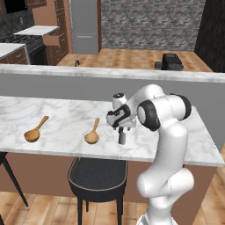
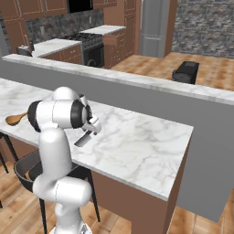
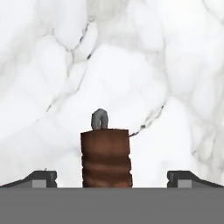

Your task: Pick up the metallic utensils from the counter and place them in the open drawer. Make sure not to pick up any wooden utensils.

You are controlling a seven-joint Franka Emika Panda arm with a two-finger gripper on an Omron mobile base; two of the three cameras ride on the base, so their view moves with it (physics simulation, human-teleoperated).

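Brown-handled, the short utensil (image 3: 106,157) sits between our gripper (image 3: 112,177)'s wide-apart fingers, unclamped, so closing off-centre could skid it across the marble counter (image 3: 131,65).

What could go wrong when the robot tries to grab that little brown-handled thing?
The fingers stand wide open, one on each side of the brown handle, so nothing is held yet. If they close off-centre, it could tip or slide on the smooth marble counter. Two wooden spoons lie nearby, and reaching that way might mean grabbing one by mistake.
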